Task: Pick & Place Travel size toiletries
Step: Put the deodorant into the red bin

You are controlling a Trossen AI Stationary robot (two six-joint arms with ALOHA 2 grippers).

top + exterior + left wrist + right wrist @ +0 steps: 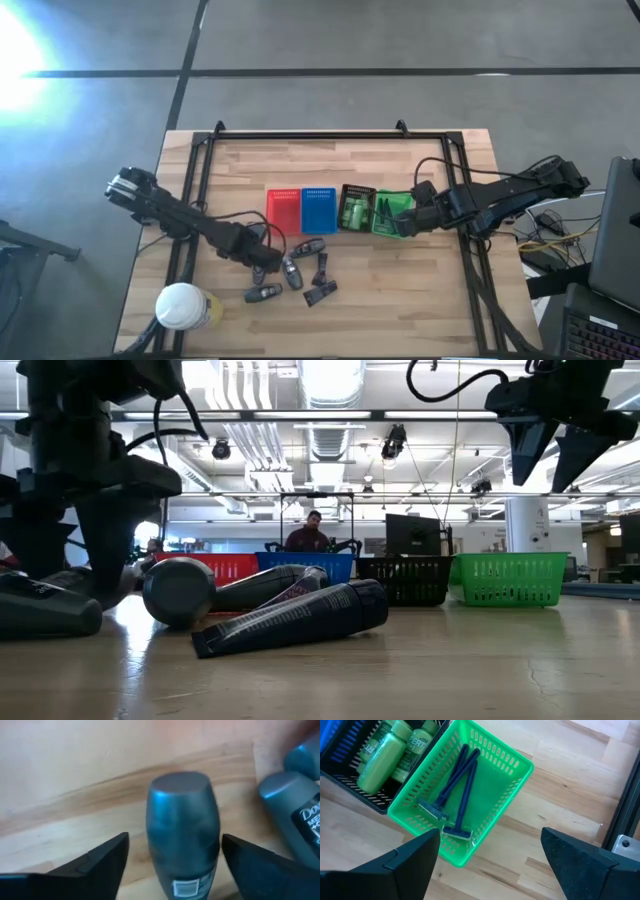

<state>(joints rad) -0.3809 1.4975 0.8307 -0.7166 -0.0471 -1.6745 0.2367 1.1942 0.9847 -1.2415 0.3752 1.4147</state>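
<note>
Now the left hand [170,870], fingers spread wide, straddles a grey bottle [183,832] lying on the worktop [75,770], unclamped; the right hand [490,865] hangs open and empty above the green tray [515,762] holding three razors [455,795].

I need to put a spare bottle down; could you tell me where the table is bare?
Bare wood lies right of the grey bottles and before the green tray, also behind the red tray. It is crowded around the left gripper.

Red tray [283,209], blue tray [319,209], black tray [343,190] and green tray [381,229] stand side by side; yellow container [184,307] near the table corner.
</note>
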